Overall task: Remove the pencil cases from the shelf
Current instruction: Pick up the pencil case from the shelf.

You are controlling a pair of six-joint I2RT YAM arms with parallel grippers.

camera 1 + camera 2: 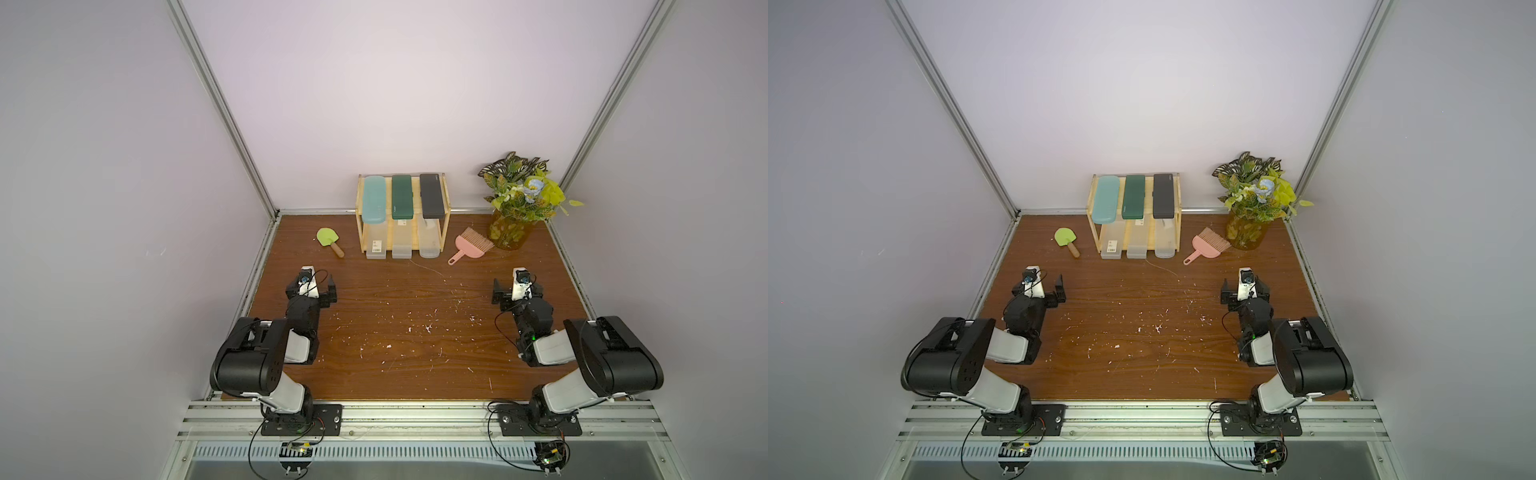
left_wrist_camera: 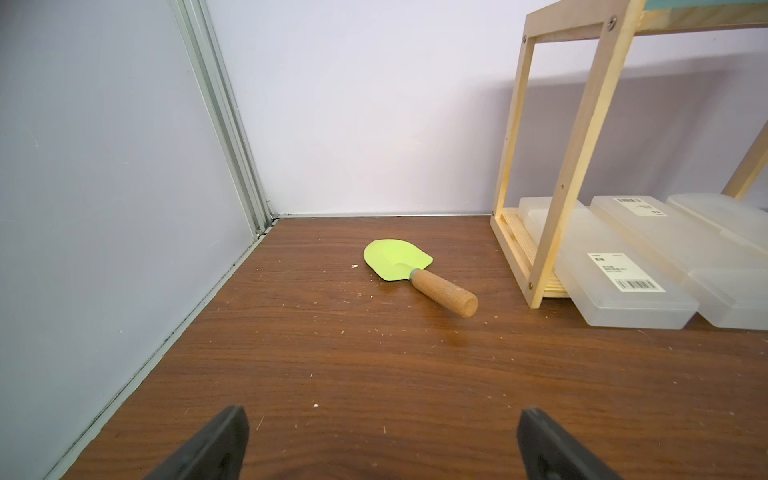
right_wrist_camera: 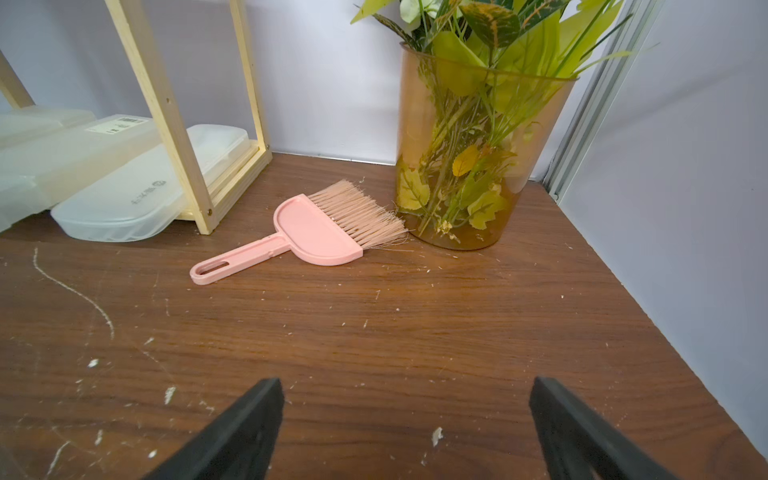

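Pencil cases [image 1: 402, 196]: three lying atop the shelf [image 2: 584, 145], three frosted ones jutting past its lower front edge. Green spatula [image 1: 327, 237] and pink brush [image 1: 465, 245] flanking it. Desk [image 1: 395, 316] lying open in front. Left gripper [image 2: 382, 419] and right gripper [image 3: 407, 386] hanging released there.

Six pencil cases [image 1: 375, 199] — three seemingly frosted — one shelf [image 2: 582, 158], spatula [image 1: 327, 238], brush [image 1: 469, 245], vase [image 1: 509, 235]

Lab test cell: alu-frame enclosure [image 1: 224, 109], plain panels [image 1: 395, 104], 2 robot arms [image 1: 253, 365] bolted to rail [image 1: 415, 417].
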